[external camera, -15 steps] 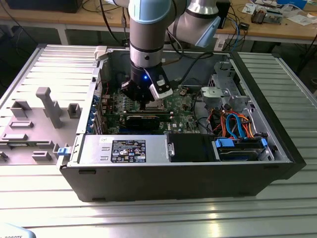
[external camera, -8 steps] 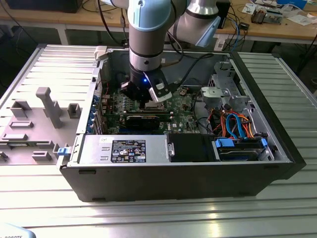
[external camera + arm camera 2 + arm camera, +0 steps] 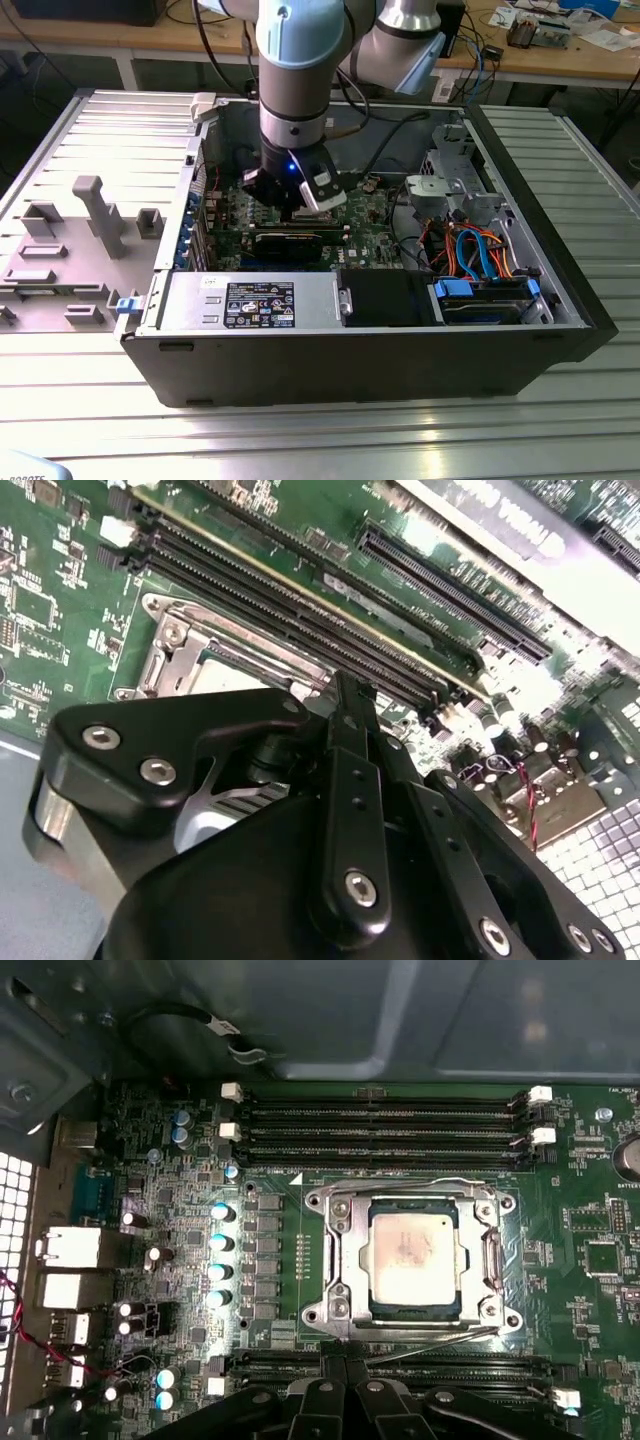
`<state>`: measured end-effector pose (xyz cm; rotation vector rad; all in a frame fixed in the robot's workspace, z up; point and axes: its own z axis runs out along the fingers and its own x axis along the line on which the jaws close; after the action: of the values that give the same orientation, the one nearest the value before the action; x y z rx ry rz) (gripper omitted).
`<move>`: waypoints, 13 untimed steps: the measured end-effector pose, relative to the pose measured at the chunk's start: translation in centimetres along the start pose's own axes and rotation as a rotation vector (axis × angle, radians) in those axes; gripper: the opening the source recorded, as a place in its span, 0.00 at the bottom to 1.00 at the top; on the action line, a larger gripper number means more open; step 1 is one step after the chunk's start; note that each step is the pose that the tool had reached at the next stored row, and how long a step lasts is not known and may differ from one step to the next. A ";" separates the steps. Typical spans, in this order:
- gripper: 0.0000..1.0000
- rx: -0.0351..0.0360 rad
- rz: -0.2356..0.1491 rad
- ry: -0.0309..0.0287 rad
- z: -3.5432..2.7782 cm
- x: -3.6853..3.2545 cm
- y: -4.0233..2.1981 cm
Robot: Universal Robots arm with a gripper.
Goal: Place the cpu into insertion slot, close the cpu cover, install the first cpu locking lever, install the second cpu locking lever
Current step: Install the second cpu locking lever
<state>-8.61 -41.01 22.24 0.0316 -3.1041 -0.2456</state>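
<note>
Gripper [image 3: 345, 1375] fingers [image 3: 350, 715] pressed together, gripping nothing; cpu [image 3: 414, 1265] seated just beyond fingertips under closed cpu cover [image 3: 345, 1265]; positioned for lever [image 3: 440, 1340] work, judging by reach.

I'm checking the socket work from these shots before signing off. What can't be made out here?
- Cpu cover, second wrist view: largely hidden behind the gripper's black body.
- Cpu and locking levers, exterior view: hidden under the arm.
- Lever hooks, first wrist view: too small to confirm latching.
</note>
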 end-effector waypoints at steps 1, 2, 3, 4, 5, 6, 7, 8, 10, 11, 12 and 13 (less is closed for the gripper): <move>0.11 -0.0003 0.000 -0.0001 0.01 0.00 -0.06; 0.11 -0.0007 0.000 -0.0001 0.04 0.01 -0.08; 0.11 -0.0024 0.000 0.0002 0.08 0.00 -0.10; 0.11 -0.0050 0.000 0.0005 0.13 0.00 -0.11; 0.11 -0.0096 0.000 0.0006 0.22 0.03 -0.14; 0.11 -0.0119 0.000 0.0005 0.30 0.06 -0.19; 0.11 -0.0137 0.000 0.0007 0.34 0.07 -0.26; 0.11 -0.0178 0.000 0.0007 0.42 0.12 -0.39; 0.11 -0.0313 -0.001 0.0004 0.71 0.30 -0.57; 0.11 -0.0416 -0.001 0.0004 0.84 0.45 -0.59; 0.11 -0.0481 -0.001 0.0002 0.94 0.55 -0.60; 0.11 -0.0523 -0.001 0.0001 1.04 0.64 -0.61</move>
<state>-9.27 -41.47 21.13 0.0325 -3.0961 -0.3267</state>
